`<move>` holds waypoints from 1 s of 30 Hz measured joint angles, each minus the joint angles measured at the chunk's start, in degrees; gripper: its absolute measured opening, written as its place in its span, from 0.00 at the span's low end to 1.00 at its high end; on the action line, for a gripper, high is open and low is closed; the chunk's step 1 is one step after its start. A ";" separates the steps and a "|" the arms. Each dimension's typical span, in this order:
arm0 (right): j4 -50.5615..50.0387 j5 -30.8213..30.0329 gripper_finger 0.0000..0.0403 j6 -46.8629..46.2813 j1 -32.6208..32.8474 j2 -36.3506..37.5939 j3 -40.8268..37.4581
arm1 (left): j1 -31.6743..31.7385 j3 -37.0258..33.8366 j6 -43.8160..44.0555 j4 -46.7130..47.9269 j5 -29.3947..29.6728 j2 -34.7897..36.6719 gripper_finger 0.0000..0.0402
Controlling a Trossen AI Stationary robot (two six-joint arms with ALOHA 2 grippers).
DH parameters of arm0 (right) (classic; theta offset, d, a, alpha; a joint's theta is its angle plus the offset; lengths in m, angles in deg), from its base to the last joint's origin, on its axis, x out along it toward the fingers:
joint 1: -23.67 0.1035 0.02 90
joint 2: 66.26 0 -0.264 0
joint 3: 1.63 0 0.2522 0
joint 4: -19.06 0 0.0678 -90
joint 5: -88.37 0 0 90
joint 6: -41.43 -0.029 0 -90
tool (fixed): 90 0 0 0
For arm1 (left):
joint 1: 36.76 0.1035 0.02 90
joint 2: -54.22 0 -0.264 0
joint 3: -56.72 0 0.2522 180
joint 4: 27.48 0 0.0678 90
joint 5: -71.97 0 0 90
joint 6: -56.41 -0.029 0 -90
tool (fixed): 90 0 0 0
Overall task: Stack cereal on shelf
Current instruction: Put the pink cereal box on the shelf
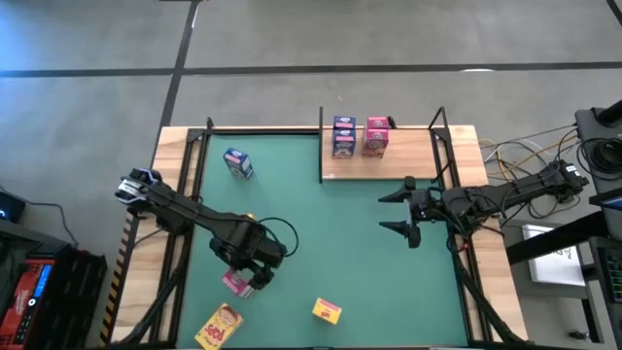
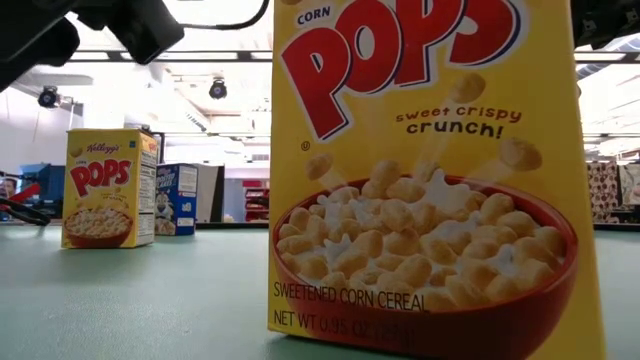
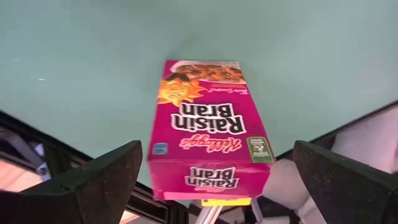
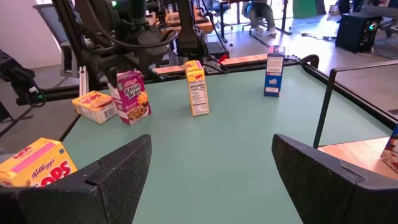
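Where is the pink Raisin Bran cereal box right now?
In the high view, the pink cardboard Raisin Bran box stands on the green mat's near left side, directly beneath the left end effector, whose fingers are open.

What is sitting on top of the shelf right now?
On the shelf, the high view shows blue cereal boxes and pink ones beside them, near its back edge. How many are stacked in each pile cannot be told from above.

The green mat (image 1: 321, 243) carries five cereal boxes: a blue one (image 1: 237, 163) standing at ten o'clock, a pink Raisin Bran box (image 1: 236, 282) at seven, and yellow Corn Pops boxes at six (image 1: 327, 310), under the left arm and lying flat at seven near the edge (image 1: 219, 326). At one o'clock the light-wood shelf (image 1: 408, 156) holds blue boxes (image 1: 343, 137) beside a pink one (image 1: 376, 137).
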 joint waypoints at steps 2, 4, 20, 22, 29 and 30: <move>-0.02 0.00 0.80 0.00 0.02 -0.02 0.00 | 0.00 1.15 0.68 0.73 1.41 0.00 1.00; 0.00 0.01 0.80 -0.01 0.00 -0.01 0.00 | 0.00 2.27 1.26 1.52 1.98 0.00 1.00; -0.01 0.02 0.80 0.00 0.02 -0.02 0.00 | 0.00 8.57 19.49 8.57 9.78 0.00 1.00; -0.02 0.02 0.80 0.00 0.02 -0.01 0.00 | 0.00 8.86 22.88 8.91 9.79 0.00 1.00; 0.00 0.02 0.80 0.00 0.02 -0.02 0.00 | 0.00 10.64 33.56 11.09 9.93 0.07 1.00; -0.02 0.02 0.80 0.00 0.01 -0.02 0.00 | 0.00 10.98 36.44 11.14 10.24 0.07 1.00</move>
